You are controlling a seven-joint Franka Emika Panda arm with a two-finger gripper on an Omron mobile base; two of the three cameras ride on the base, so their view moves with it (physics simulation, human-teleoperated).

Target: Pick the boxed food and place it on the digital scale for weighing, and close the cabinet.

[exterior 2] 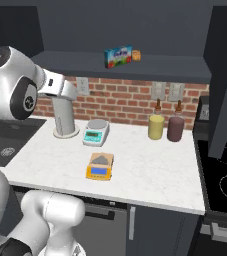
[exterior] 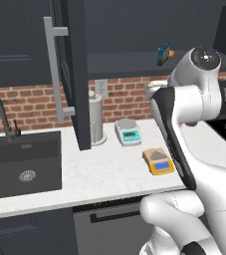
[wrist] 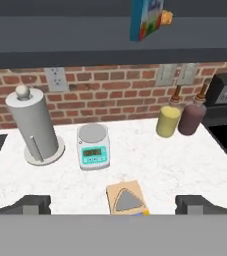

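The gripper [wrist: 113, 205] hangs above the counter [exterior 2: 150, 170] with its fingers [wrist: 32, 204] spread wide apart, gripping nothing. The digital scale [exterior 2: 99, 166] sits on the counter directly below the gripper, just in front of the white-and-teal scale [exterior 2: 96, 132]. The paper towel holder [exterior 2: 65, 117] stands to the left of the white-and-teal scale; a yellow bottle [exterior 2: 156, 124] and a dark red bottle [exterior 2: 175, 126] stand to its right. The boxed food [exterior 2: 118, 56] stands upright on the shelf of the cabinet [exterior: 72, 74], above the scales, beside a small orange snack [exterior 2: 137, 56]. The cabinet door stands open.
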